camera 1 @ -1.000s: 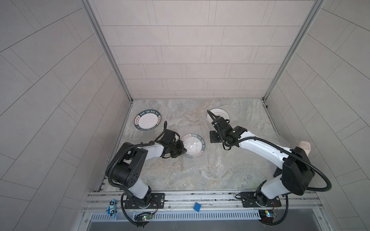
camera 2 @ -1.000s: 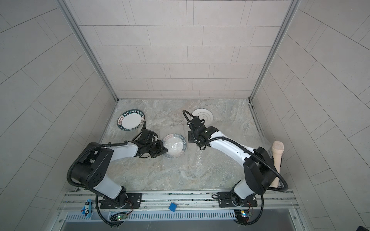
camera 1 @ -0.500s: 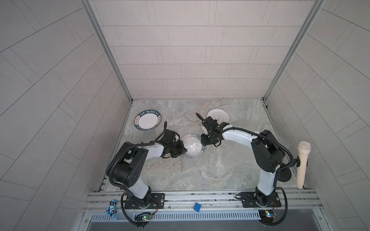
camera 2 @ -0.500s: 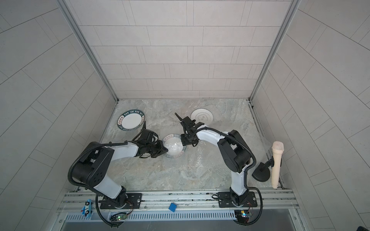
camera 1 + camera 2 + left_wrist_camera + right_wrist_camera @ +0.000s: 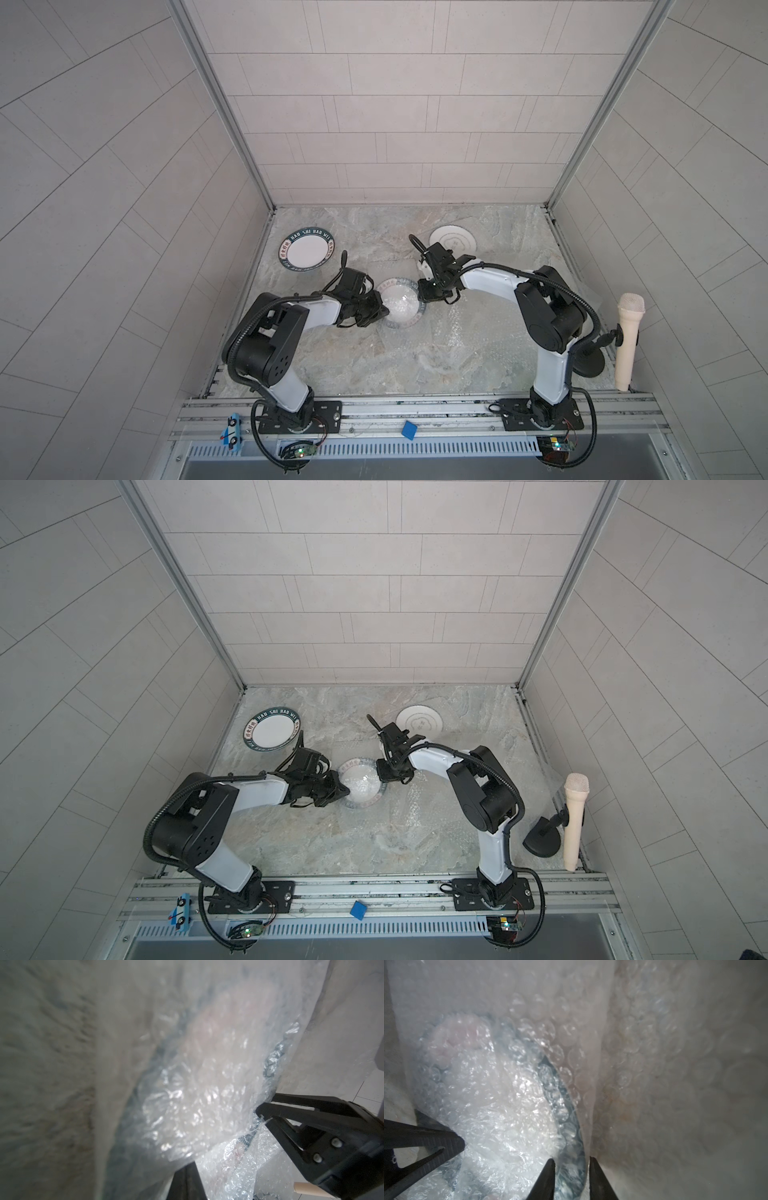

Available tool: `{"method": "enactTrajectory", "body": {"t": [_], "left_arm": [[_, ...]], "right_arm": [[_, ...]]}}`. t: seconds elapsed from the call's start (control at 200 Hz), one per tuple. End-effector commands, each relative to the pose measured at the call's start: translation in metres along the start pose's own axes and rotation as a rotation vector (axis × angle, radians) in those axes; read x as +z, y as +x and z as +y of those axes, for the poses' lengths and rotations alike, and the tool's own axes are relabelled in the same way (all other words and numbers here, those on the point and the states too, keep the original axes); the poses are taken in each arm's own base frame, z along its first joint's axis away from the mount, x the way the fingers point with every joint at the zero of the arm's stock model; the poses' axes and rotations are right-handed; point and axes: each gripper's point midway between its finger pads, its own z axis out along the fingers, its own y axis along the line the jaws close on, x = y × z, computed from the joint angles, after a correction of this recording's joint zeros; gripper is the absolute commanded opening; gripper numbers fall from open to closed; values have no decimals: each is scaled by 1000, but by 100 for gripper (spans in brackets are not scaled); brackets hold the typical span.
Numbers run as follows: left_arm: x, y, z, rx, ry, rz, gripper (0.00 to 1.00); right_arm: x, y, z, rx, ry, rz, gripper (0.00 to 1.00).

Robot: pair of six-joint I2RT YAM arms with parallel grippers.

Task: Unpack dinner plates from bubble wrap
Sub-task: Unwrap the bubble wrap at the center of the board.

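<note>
A plate wrapped in bubble wrap (image 5: pixel 399 308) (image 5: pixel 360 786) lies at mid table, its dark green rim showing through the wrap (image 5: pixel 560 1093). My left gripper (image 5: pixel 380 309) (image 5: pixel 341 789) is shut on a fold of wrap at the plate's left edge; one finger (image 5: pixel 187 1180) shows under draped wrap (image 5: pixel 197 1095). My right gripper (image 5: pixel 424 291) (image 5: pixel 572 1167) stands over the right rim, jaws narrowly open with the wrapped rim between them. Two bare plates lie at the back: a green-lettered one (image 5: pixel 306 250) on the left and a grey-ringed one (image 5: pixel 453 239) on the right.
A loose, nearly see-through bubble wrap sheet (image 5: pixel 457 332) lies flat right of the wrapped plate. A cream textured cylinder (image 5: pixel 627 340) on a black stand (image 5: pixel 586 361) is at the front right corner. Tiled walls close in three sides. A small blue square (image 5: pixel 409 430) sits on the front rail.
My right gripper has swung left from near the grey-ringed plate to the wrapped plate's right rim, its jaws narrowing. The left gripper has stayed put, shut.
</note>
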Motion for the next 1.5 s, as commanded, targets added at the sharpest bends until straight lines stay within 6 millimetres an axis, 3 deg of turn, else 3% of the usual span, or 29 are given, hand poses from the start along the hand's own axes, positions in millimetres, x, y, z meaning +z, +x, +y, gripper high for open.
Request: {"method": "enactTrajectory", "body": {"t": [0.0, 0.19, 0.305, 0.42, 0.545, 0.625, 0.76, 0.816, 0.886, 1.146, 1.346, 1.491], "left_arm": [[6, 19, 54, -88, -192, 46, 0], [6, 16, 45, -79, -161, 47, 0], [1, 9, -1, -40, 0, 60, 0], [-19, -3, -53, 6, 167, 56, 3], [-52, -17, -66, 4, 207, -3, 20], [-71, -22, -53, -8, 159, -46, 30], [-90, -13, -7, 27, -95, -82, 60], [-91, -9, 1, 35, -122, -74, 74], [-87, -6, 1, 38, -118, -60, 84], [-51, -5, -9, 68, -82, 18, 84], [-36, -7, -7, 65, -90, 32, 83], [-26, -6, -13, 77, -73, 54, 81]], "right_arm": [[8, 3, -6, 19, -31, 24, 31], [15, 6, -3, 20, -66, 39, 29], [17, 8, -5, 22, -65, 42, 21], [19, 10, -8, 29, -63, 49, 13], [15, 9, -10, 30, -46, 38, 10], [13, 9, -12, 30, -37, 36, 9], [13, 12, -12, 32, -35, 43, 9], [12, 12, -12, 30, -36, 42, 9], [12, 12, -12, 32, -38, 46, 10], [12, 12, -12, 39, -38, 44, 11], [11, 15, -12, 43, -37, 47, 13], [13, 16, -9, 45, -56, 55, 22]]}}
